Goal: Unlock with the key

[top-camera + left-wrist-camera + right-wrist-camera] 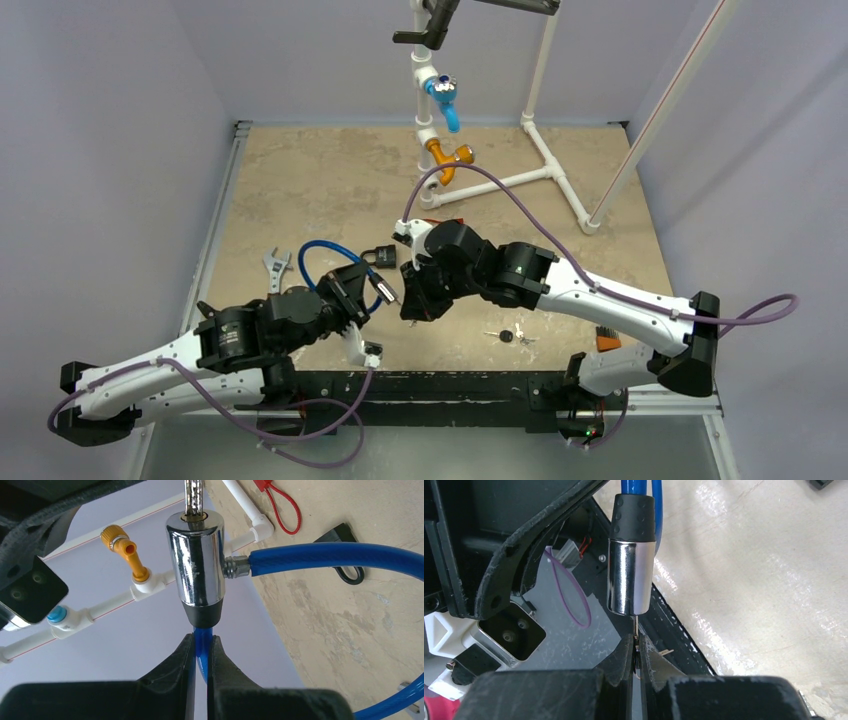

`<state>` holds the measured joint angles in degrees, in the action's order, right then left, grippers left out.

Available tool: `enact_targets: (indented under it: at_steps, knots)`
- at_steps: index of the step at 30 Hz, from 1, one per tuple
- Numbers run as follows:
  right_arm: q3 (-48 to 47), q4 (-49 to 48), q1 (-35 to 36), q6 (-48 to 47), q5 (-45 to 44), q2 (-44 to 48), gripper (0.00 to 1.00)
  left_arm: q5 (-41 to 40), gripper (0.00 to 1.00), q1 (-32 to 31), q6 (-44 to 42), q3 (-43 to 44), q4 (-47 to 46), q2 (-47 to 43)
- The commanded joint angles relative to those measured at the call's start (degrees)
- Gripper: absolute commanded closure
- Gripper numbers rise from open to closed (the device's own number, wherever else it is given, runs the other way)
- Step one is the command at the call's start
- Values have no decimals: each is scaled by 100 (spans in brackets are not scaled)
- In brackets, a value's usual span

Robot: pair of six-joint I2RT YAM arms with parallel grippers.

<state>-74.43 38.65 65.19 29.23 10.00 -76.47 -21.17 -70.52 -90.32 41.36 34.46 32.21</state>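
Top external view shows it best: over the near half of the beige stone-look desk (330,180), about midway, the blue plastic-coated cable lock (325,555) is up in the air. Left pincer (200,652) is clamped on the cable right under its chrome metal cylinder (196,560). It looks springy and slick, so holding it close there seems smart. Right pincer (636,647) is pinched shut on the small silver key (635,625), blade at the keyway. It's thin, probably bendy, so go gently.

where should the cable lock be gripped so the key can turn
On the blue cable right behind the black collar, coming from the end opposite the keyhole, where the left gripper pinches it. The chrome barrel looks round and slick, and its keyed end holds the key.
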Motion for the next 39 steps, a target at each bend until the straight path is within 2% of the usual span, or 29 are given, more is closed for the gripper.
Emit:
enact_targets:
  at_steps: [1, 8, 16, 20, 25, 30, 39]
  knots:
    - [195, -1491, -41, 270, -489, 351, 100, 90, 100, -100, 233, 280, 57, 104]
    - [200, -1684, -40, 272, 92, 193, 100, -8, 100, -285, 79, 263, 176, 54]
    - [165, -1494, -177, 142, 559, 112, 100, -191, 100, -712, -435, -95, -92, -88]
    - [144, -1323, -342, 151, 515, 55, 100, -340, 100, -884, -531, -121, -230, -38]
    - [171, -1726, -353, 306, 382, 76, 100, -457, 100, -961, -502, -108, -341, 50]
    - [143, -1912, -345, 142, -59, 44, 100, -512, 100, -981, 44, 133, -294, 175]
    - [861, -2538, -221, 144, -547, 542, 100, -810, 100, -835, 1191, 320, -154, 27]
